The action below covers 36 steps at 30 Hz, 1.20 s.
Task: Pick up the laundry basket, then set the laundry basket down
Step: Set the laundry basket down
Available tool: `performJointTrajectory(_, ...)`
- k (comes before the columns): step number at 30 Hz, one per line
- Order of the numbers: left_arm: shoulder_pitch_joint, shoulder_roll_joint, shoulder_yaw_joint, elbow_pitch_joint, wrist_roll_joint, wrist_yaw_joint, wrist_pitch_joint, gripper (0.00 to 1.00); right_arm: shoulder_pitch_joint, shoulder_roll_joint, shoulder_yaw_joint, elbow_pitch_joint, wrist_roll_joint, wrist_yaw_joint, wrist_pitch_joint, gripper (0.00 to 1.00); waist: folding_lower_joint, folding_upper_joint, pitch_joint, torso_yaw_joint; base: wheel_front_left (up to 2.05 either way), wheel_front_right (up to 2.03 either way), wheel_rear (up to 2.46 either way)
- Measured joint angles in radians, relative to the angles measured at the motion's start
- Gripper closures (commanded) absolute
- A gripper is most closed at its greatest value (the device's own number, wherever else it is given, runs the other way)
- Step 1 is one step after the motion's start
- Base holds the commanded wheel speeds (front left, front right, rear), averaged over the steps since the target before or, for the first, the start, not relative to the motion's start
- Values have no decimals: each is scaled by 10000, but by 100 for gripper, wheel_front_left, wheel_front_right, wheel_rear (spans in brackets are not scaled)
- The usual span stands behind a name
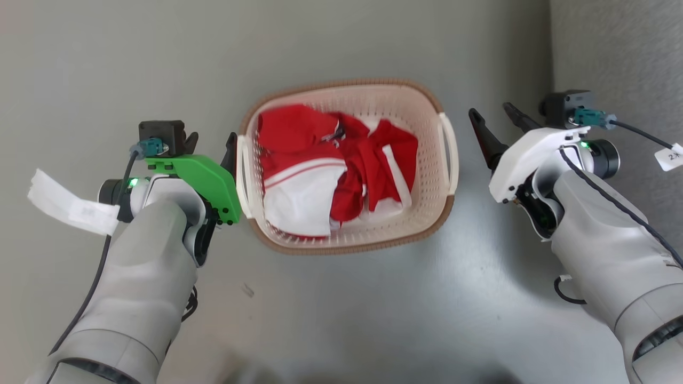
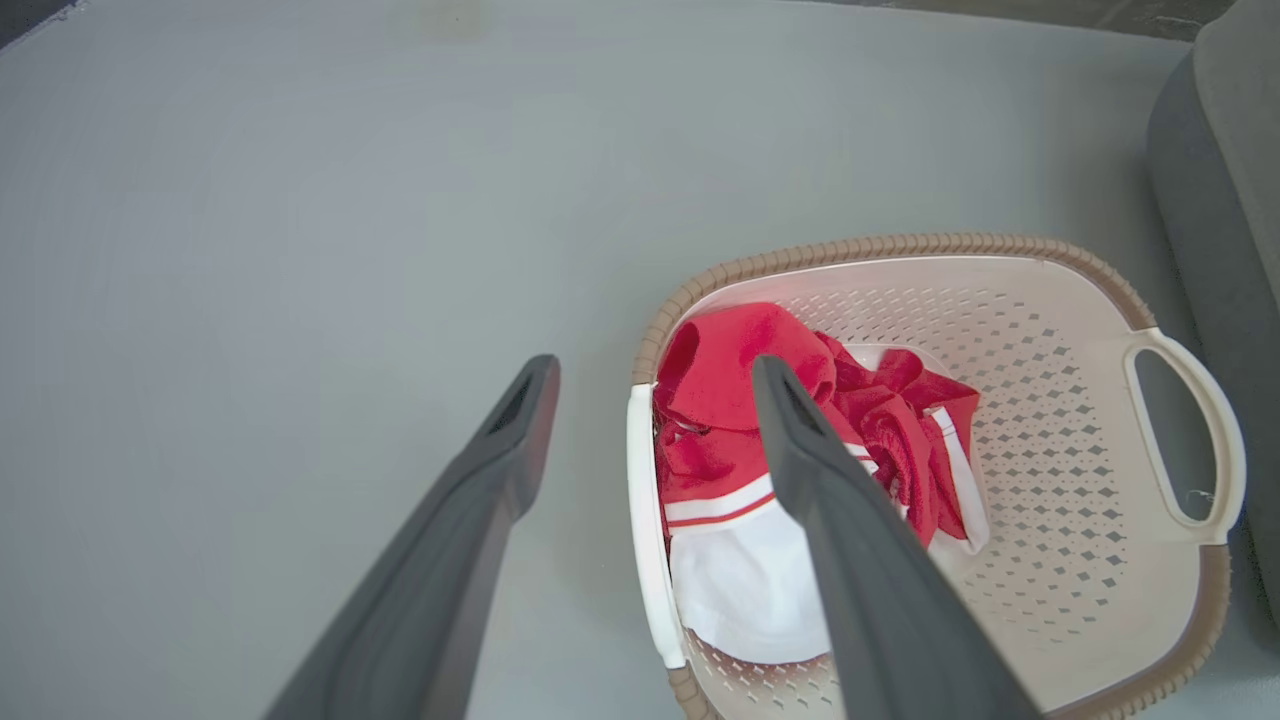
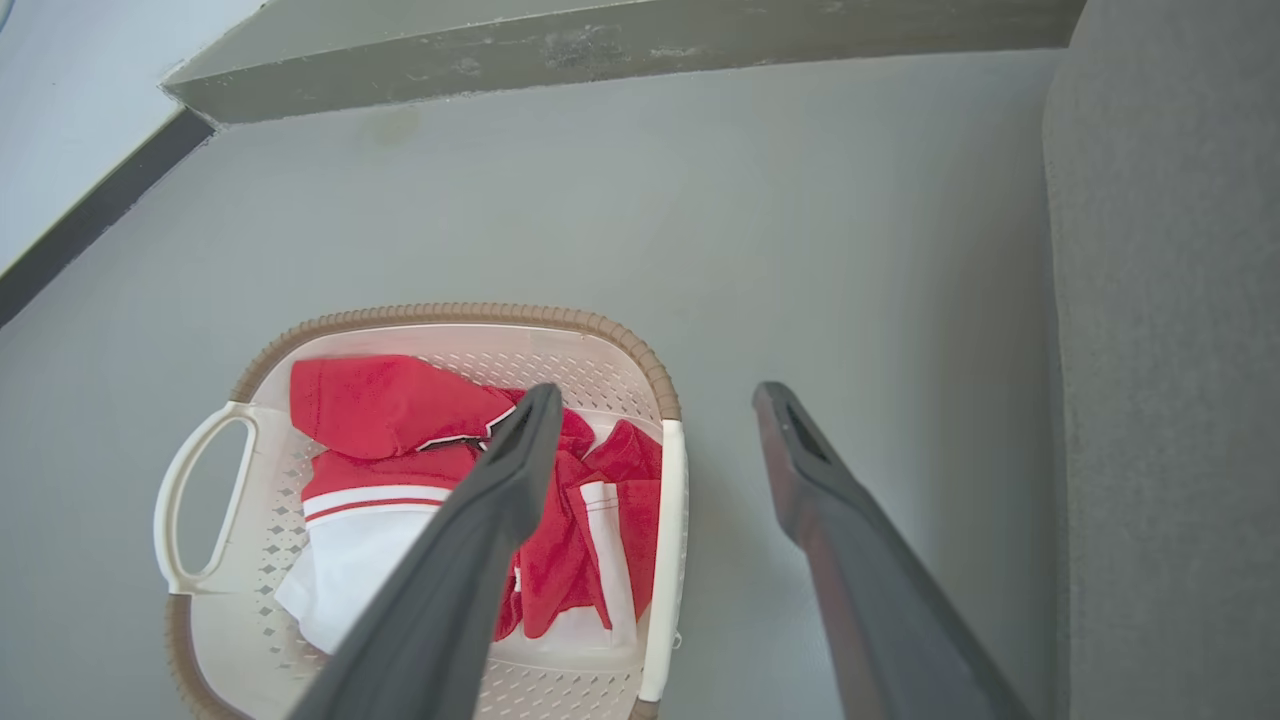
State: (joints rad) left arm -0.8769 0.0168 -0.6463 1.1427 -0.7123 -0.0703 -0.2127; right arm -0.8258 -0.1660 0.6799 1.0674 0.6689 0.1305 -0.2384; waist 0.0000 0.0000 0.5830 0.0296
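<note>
**On grey floor point(image 1: 341, 320), basket point(image 1: 373, 84) waits between open grippers**

Before the robot, the basket of red-and-white clothes point(image 1: 320, 160) lies long axis crosswise, one handle toward each arm. Nearer is the left gripper point(image 2: 652, 375), jaws spread just outside the left handle point(image 2: 645, 520). The right gripper point(image 1: 490, 109), also spread, stands just clear. A cable tag point(image 1: 673, 156) reads "2"; the rest is illegible.

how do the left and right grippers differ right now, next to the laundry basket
The left gripper wears a green cover, the right gripper a white cover. In the head view the left gripper sits close beside the laundry basket, while the right gripper stands off with floor between. Both are open and hold nothing.
</note>
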Motion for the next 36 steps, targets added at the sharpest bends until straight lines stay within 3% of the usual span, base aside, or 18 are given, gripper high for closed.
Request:
performJointTrajectory(13, 354, 35, 38, -320, 136, 291, -337, 0, 514, -115, -54, -303, -268, -104, -117, 0, 0, 0, -1845, -39, 0, 0, 0)
performJointTrajectory(21, 834, 326, 245, -865, 328, 449, -360, 0, 810, -203, -621, -1547, -512, -550, -119, 0, 0, 0, -2994, -144, 0, 0, 0)
performJointTrajectory(36, 1708, 915, 991, -3666, 1080, 1340, -389, 0, 2219, -468, -1741, -4006, -1089, -1432, -123, 0, 0, 0, -4577, -334, 0, 0, 0)
